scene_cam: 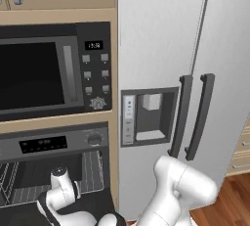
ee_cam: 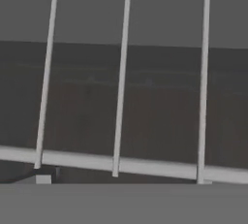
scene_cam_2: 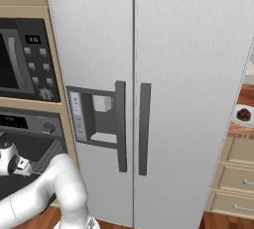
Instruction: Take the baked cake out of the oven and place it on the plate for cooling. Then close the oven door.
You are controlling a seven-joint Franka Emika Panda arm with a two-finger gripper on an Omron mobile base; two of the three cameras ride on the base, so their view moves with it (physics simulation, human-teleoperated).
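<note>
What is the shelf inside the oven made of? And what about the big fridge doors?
The wire rack looks like bare metal: thin, pale grey rods joined to a crossbar, with gaps between them. The fridge doors look like brushed steel, silvery grey with a faint streaky sheen, though painted metal could look the same. Their handles look darker and matte.

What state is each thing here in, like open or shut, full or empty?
oven: open, wire rack showing inside.
oven door: swung down, open.
microwave: door shut, clock lit.
fridge: both doors shut.
plate: on the counter at far right, a dark cake on it.
gripper: open, holding nothing, close over the rack bars.
</note>
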